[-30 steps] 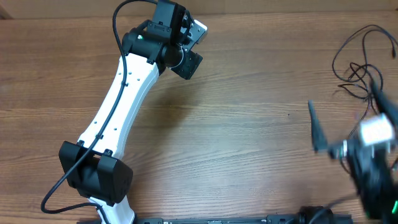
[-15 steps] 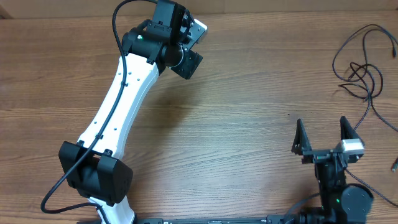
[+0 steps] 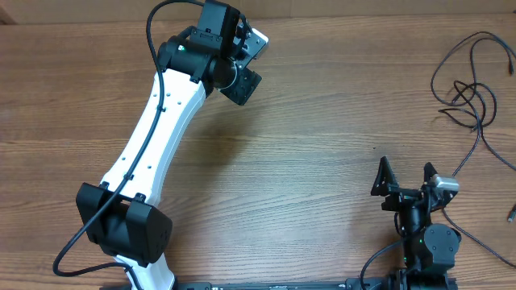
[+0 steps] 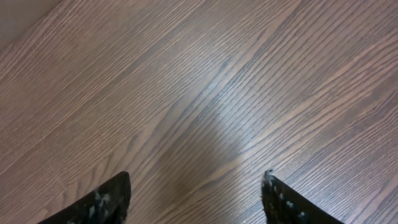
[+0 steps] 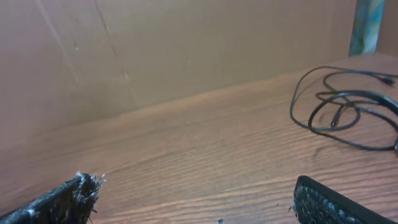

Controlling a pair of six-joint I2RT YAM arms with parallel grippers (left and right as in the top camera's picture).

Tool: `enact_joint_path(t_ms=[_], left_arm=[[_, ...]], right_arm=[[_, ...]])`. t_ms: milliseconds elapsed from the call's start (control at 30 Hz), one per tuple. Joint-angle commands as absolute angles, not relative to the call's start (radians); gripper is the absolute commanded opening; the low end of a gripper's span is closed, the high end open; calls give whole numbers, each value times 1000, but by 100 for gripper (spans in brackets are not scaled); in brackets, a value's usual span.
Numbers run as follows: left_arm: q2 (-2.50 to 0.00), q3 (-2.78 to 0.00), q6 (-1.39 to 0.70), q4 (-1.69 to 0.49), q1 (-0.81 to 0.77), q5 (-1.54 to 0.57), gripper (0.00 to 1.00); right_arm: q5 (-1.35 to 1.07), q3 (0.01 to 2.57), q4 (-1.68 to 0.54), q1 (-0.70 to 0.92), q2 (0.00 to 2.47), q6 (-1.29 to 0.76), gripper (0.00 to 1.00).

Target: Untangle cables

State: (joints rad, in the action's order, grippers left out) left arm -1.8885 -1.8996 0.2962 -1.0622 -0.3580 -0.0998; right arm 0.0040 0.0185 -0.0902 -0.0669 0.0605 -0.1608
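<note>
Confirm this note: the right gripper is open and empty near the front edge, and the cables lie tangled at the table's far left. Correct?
No. The cables lie at the far right of the table, as the overhead view shows. The right gripper is indeed open and empty near the front edge.

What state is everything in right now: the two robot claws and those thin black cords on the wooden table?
Black two-finger left gripper: open, empty, above the bare brown wooden table.
Black two-finger right gripper: wide open, empty, apart from the cords.
Thin black cables: lying in loose, overlapping loops near the table's right side, tangled, not touched by either gripper.
</note>
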Motion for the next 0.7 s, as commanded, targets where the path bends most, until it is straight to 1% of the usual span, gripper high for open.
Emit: enact_joint_path(t_ms=[0, 100, 267, 433, 567, 667], left_arm=[[-1877, -1893, 315, -1061, -358, -96, 69], [-1877, -1893, 315, -1061, -358, -96, 69], [-1877, -1893, 314, -1061, -359, -97, 72], [-1877, -1893, 308, -1061, -360, -105, 73], [-1877, -1893, 306, -1063, -360, -105, 79], [-1877, -1893, 306, -1066, -360, -105, 80]], right_arm=[[-1, 8, -85, -74, 96, -171, 100], [-1, 9, -84, -74, 136, -171, 100], [-1, 9, -84, -74, 183, -171, 100], [-1, 9, -84, -74, 196, -171, 100], [-1, 8, -84, -74, 196, -171, 100], [-1, 8, -84, -74, 196, -171, 100]])
